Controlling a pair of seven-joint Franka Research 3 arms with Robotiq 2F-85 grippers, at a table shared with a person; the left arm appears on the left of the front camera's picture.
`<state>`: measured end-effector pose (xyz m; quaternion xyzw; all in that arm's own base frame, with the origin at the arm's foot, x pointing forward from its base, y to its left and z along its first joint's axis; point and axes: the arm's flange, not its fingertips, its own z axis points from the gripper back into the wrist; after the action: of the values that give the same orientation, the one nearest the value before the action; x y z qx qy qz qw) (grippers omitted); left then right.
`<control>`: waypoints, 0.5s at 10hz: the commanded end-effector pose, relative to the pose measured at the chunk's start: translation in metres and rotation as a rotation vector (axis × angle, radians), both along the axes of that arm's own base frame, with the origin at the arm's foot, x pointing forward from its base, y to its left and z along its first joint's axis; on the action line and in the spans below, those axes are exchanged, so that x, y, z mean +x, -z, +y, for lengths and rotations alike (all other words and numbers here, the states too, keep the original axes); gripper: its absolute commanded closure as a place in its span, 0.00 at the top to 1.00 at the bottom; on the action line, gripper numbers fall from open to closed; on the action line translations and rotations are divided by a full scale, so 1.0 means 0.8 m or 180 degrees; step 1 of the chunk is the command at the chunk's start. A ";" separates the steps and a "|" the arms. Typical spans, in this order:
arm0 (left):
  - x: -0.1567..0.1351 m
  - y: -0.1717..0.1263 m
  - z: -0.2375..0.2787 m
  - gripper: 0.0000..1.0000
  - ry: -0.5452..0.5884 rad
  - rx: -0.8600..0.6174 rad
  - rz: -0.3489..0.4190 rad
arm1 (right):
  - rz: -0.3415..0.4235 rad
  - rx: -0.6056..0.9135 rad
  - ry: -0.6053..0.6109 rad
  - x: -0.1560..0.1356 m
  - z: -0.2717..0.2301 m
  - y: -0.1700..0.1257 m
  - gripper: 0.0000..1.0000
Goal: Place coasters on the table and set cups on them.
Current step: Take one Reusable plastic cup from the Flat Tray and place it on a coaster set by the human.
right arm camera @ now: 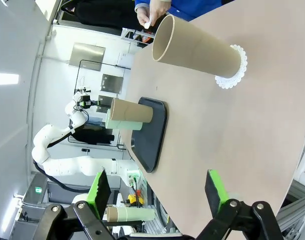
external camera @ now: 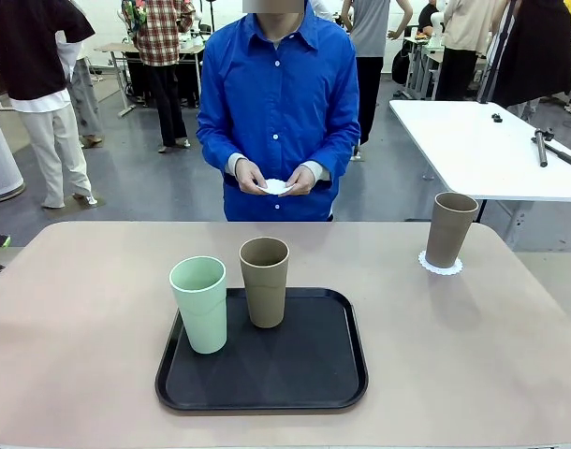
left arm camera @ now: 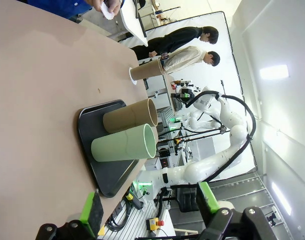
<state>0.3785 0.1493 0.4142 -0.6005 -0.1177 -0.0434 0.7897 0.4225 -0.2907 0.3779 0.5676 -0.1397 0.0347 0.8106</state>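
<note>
Front view: you've got the mint cup and a brown cup upright on the black tray at six o'clock on the table. The second brown cup stands on its coaster out at two o'clock. At twelve, the person's hands hold another coaster.

Left wrist view: your left gripper is spread wide and empty, with the tray left of centre.

Right wrist view: your right gripper is spread too, holding nothing, with the cup on its coaster at one.
</note>
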 end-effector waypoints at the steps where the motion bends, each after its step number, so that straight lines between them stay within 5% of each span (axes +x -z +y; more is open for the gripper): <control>1: -0.002 -0.001 0.001 1.00 0.0007 -0.0023 -0.0032 | 0.0011 -0.0012 0.0011 -0.001 -0.002 0.001 1.00; 5: -0.002 -0.001 0.001 1.00 0.0007 -0.0023 -0.0032 | 0.0011 -0.0012 0.0011 -0.001 -0.002 0.001 1.00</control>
<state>0.3785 0.1493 0.4142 -0.6005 -0.1177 -0.0434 0.7897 0.4218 -0.2917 0.3777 0.5673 -0.1402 0.0337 0.8108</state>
